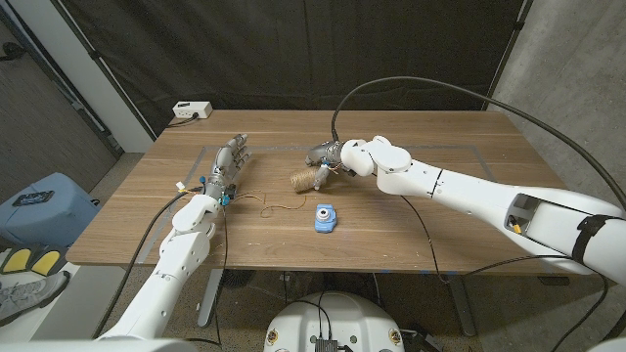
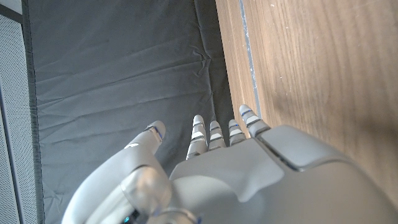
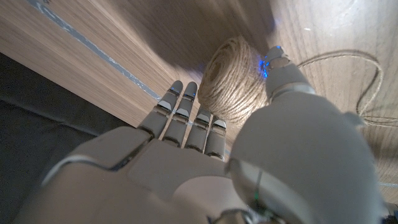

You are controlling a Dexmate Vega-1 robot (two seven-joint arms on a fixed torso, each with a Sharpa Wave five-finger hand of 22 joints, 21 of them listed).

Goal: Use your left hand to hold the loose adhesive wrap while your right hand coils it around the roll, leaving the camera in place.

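1. We saw the twine roll lying on its side on the wooden bench, with its loose strand trailing toward the left arm.
2. The right hand reached over the roll; we could not tell whether it gripped it.
3. The left hand was apart from the roll, fingers extended, holding nothing.
4. A blue toy camera sat just in front of the roll.
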